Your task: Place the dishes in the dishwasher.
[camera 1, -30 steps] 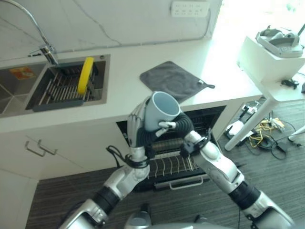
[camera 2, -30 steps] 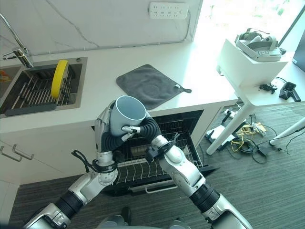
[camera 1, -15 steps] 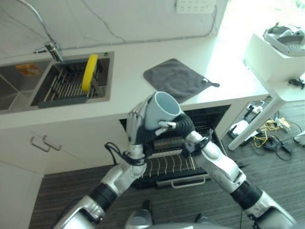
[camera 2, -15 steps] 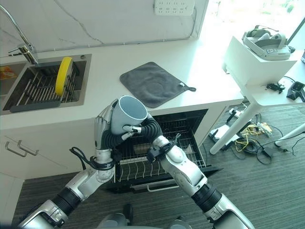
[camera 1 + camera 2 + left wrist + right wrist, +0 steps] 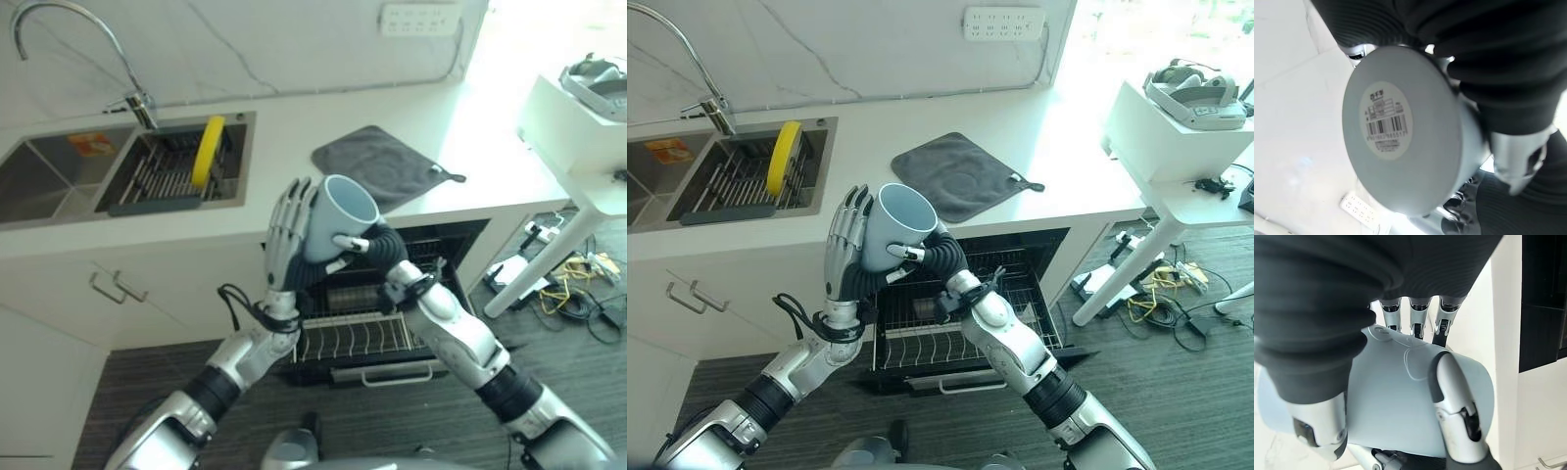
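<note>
Since a second ago the whole view has swung over, so more of the sink (image 5: pixel 59 181) and the tap (image 5: pixel 69 39) shows now, but that's the head camera shifting. The two hands are still up in front of the counter (image 5: pixel 1058 137), but the left hand's fingers have opened.

The mug (image 5: pixel 894 227) is between both hands, tilted with its open mouth facing up and toward the counter. The right hand (image 5: pixel 377 247) has its fingers and thumb curled around the mug's wall. The left hand (image 5: pixel 285 235) is flat against the opposite side, fingers straight and slightly fanned, opening to let go of the mug. In the left wrist view the mug's base with its sticker (image 5: pixel 1386 120) faces the camera.

Straight below the hands is the open dishwasher (image 5: pixel 1038 257) with its wire rack (image 5: pixel 950 343) pulled out. Past the hands on the counter lies a grey cloth (image 5: pixel 382 164). Off to the left hand's side, a yellow plate (image 5: pixel 782 157) stands on edge in the sink's drying rack (image 5: pixel 735 186).
</note>
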You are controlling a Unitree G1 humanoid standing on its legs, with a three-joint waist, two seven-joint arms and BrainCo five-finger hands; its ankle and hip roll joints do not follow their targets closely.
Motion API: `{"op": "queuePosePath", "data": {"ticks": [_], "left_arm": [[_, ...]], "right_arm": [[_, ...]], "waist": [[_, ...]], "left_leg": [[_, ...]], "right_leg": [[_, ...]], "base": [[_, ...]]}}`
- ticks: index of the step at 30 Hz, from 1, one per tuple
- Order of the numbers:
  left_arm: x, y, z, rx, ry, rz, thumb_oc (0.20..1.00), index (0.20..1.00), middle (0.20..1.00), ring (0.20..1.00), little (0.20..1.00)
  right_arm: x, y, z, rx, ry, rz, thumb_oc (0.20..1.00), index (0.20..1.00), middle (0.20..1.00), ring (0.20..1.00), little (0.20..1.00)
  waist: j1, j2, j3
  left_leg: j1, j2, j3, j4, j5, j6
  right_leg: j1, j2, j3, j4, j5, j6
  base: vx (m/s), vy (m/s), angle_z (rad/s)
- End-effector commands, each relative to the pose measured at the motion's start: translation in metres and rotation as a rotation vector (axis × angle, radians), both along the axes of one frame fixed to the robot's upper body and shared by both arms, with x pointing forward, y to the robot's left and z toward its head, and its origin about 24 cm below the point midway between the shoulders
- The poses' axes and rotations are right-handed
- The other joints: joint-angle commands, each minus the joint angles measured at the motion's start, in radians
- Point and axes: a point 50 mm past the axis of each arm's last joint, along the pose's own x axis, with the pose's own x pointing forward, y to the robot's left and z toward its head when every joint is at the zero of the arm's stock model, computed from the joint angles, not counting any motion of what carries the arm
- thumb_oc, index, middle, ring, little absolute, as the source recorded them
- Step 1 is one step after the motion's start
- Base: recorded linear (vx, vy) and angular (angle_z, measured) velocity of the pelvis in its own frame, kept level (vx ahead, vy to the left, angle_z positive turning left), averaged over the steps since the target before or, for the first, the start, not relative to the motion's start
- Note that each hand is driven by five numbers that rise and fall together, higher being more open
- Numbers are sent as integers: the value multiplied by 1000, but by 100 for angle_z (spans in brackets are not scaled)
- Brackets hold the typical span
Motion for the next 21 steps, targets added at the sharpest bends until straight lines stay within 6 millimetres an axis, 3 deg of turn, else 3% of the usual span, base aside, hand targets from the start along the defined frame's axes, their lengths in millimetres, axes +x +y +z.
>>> {"op": "queuePosePath", "data": {"ticks": [1, 7, 14, 17, 19, 21], "left_arm": [[-16, -31, -13, 140, 12, -207, 1000, 1000, 1000, 1000, 1000], [-19, -15, -17, 119, 12, -135, 1000, 1000, 1000, 1000, 1000], [-18, 7, -23, 117, 16, -27, 1000, 1000, 1000, 1000, 1000], [-14, 14, -27, 101, 148, -32, 1000, 1000, 1000, 1000, 1000], [-20, 13, -39, 214, 370, -176, 1000, 1000, 1000, 1000, 1000], [-23, 17, -43, 251, 439, -173, 1000, 1000, 1000, 1000, 1000]], "right_arm": [[-2, 17, 79, 345, -260, 17, 200, 200, 200, 200, 200], [0, -9, 71, 442, -252, -101, 200, 200, 200, 200, 200], [0, -35, 49, 488, -239, -216, 200, 200, 200, 200, 200], [-1, -47, 41, 440, -262, -284, 200, 200, 200, 200, 200], [-2, -63, 31, 391, -238, -332, 200, 200, 200, 200, 200], [-5, -75, 19, 339, -212, -363, 200, 200, 200, 200, 200]], "waist": [[7, -25, -26], [2, -14, -34], [-4, -6, -41], [-8, -2, -50], [-19, 0, -54], [-30, 2, -53]], "left_leg": [[107, 50, 53, 53, -178, -3], [114, 59, 70, 17, -153, -9], [100, 69, 58, 20, -137, -7], [107, 81, 65, 10, -126, -14], [106, 91, 82, 15, -121, -19], [101, 97, 95, 23, -119, -21]], "right_leg": [[-59, -17, 43, 64, -51, -1], [-35, -12, 29, 41, -54, -8], [-27, 8, 43, 89, -105, -31], [-13, 11, 33, 87, -111, -36], [-12, 12, 28, 86, -109, -33], [-19, 10, 27, 92, -109, -31]], "base": [[-6, 7, 9], [13, 7, 7], [-39, 3, 0], [-13, 0, 1], [-16, 12, 1], [-44, 36, 1]]}}
